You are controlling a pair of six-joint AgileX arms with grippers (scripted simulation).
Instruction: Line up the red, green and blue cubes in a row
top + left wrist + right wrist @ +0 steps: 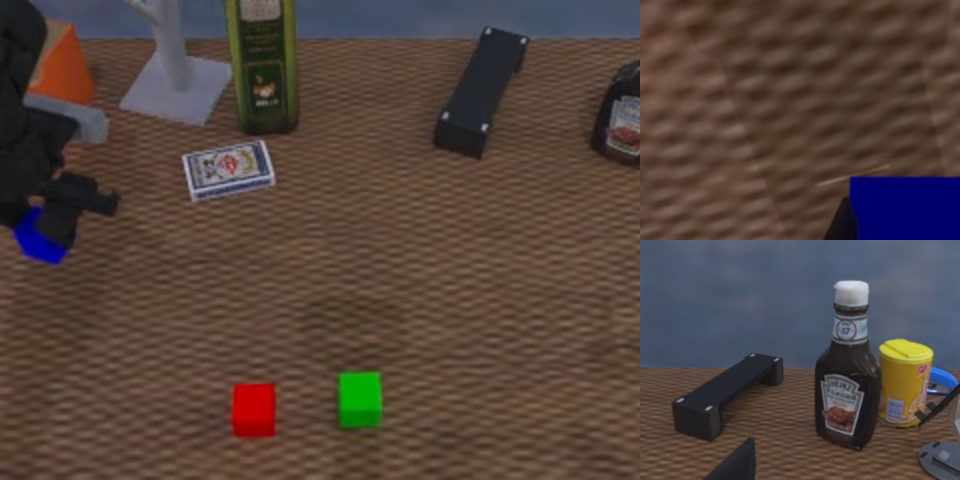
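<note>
The blue cube [36,243] sits at the table's far left, partly under my left gripper [55,222], which is shut on it. In the left wrist view the blue cube [905,207] fills the corner, with one dark fingertip [842,222] pressed against its side. The red cube [254,409] and the green cube [360,399] rest side by side near the front edge, a cube's width apart. My right arm is out of the top view. One fingertip [742,460] of its open gripper shows in the right wrist view, holding nothing.
A playing-card box [229,169] lies between the blue cube and the back row. There stand an orange object [62,65], a white stand [175,80], an oil bottle [262,65], a black bar [482,90] and a ketchup bottle [625,115]. A yellow can [904,382] stands behind the ketchup.
</note>
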